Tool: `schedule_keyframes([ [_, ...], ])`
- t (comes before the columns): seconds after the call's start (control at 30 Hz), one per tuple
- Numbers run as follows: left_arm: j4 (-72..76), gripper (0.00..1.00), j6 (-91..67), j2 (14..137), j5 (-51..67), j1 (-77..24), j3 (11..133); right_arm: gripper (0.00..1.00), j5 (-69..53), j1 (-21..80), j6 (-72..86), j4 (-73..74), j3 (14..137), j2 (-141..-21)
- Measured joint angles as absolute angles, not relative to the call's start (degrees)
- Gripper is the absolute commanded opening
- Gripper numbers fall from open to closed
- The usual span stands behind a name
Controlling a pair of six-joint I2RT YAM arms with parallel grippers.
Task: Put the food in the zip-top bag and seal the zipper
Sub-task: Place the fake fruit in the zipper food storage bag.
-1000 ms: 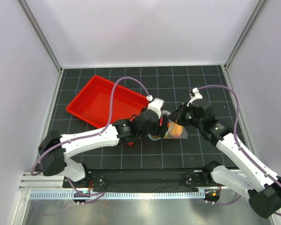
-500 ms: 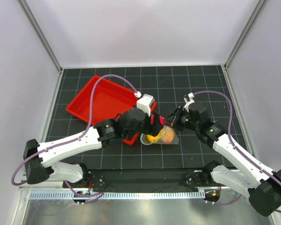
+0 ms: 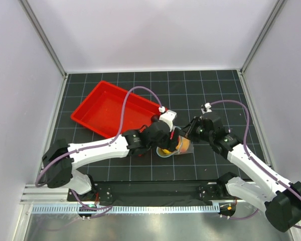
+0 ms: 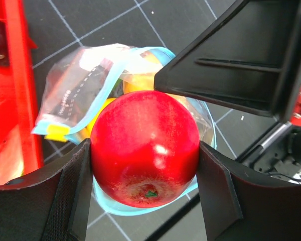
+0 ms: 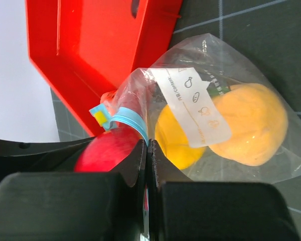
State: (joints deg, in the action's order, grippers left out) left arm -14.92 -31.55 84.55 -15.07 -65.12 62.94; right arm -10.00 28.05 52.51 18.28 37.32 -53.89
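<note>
beside one bag (image 5: pixel 226 55) of two fruits (image 5: pixel 248 123), left tool (image 4: pixel 146 187) grips one apple (image 4: pixel 143 135).

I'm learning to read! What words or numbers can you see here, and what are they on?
Whitish label on the crinkly clear plastic bag, right wrist view: small sideways print and tiny drawings, too blurred to read surely.
Same label, left wrist view: only dotted lines and smudges, unreadable.
Red plastic tray and glossy red toy apple: no words.
</note>
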Motion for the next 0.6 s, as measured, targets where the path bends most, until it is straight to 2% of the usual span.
schedule_keyframes([
  [0.27,-8.8,0.27,-29.4,90.3,-15.6,-65.1,62.8,0.01,-6.4,27.5,49.9,18.6,37.3,-53.9],
  [0.33,-6.7,0.44,-28.9,92.3,-16.3,-65.1,62.8,0.01,-6.0,27.4,49.5,18.6,37.4,-53.9],
  [0.37,-5.7,0.68,-28.7,93.4,-16.7,-65.1,62.9,0.01,-5.9,27.4,49.2,18.7,37.4,-53.9],
  [0.43,-4.2,0.85,-28.3,95.4,-17.4,-65.0,63.3,0.01,-5.7,27.4,48.7,19.1,37.5,-53.9],
  [0.47,-3.7,0.92,-28.3,96.0,-17.6,-64.9,63.5,0.01,-5.1,27.4,47.8,19.8,37.8,-53.9],
  [0.6,-2.7,0.98,-28.4,96.3,-18.4,-64.4,63.6,0.01,-3.7,27.2,46.6,21.8,39.4,-53.8],
])
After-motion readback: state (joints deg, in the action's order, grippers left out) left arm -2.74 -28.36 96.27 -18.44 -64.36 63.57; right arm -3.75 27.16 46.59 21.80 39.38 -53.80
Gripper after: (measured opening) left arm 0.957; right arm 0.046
